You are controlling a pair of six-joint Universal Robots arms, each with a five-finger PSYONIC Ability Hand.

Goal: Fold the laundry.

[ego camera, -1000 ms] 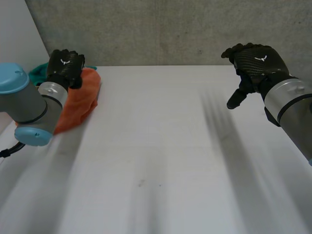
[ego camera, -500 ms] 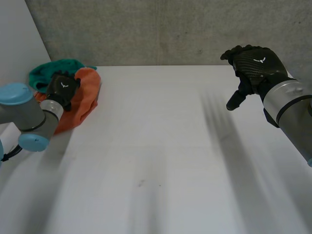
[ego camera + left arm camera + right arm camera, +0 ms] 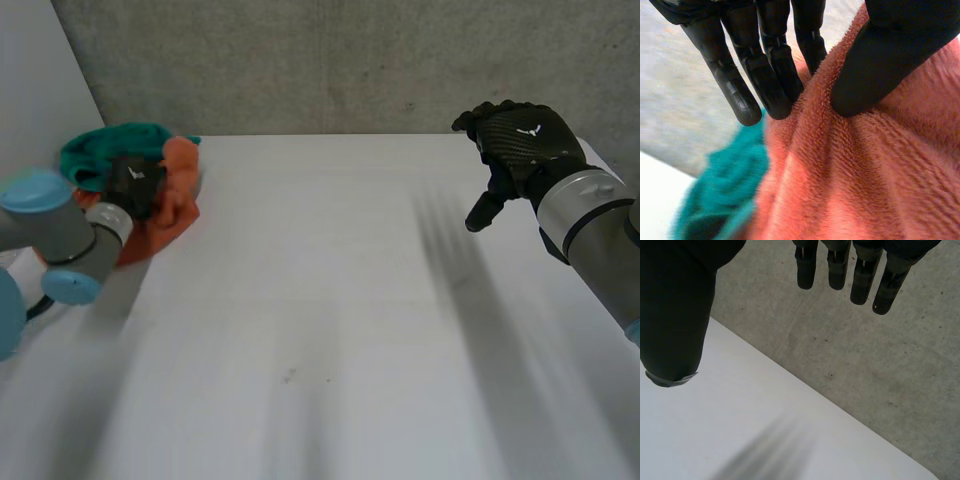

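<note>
An orange towel point(image 3: 172, 200) lies bunched at the table's far left corner, against a teal cloth point(image 3: 105, 150) behind it. My left hand point(image 3: 137, 187) is on the orange towel point(image 3: 865, 165); its thumb point(image 3: 890, 55) and fingers point(image 3: 770, 75) pinch a raised ridge of the pile. The teal cloth point(image 3: 725, 195) lies just beyond the fingertips. My right hand point(image 3: 515, 145) hovers above the table's far right part, fingers relaxed and holding nothing. Its fingers point(image 3: 850, 270) and thumb point(image 3: 677, 315) stand apart over bare table.
The white table point(image 3: 330, 330) stretches from the cloths across to the right arm. A grey concrete wall point(image 3: 330, 60) runs behind the table's far edge, and a pale wall point(image 3: 30, 90) stands at the left.
My left hand has drawn back toward me over the orange towel, uncovering the teal cloth, and closed on a ridge of the towel. The right hand has barely shifted.
</note>
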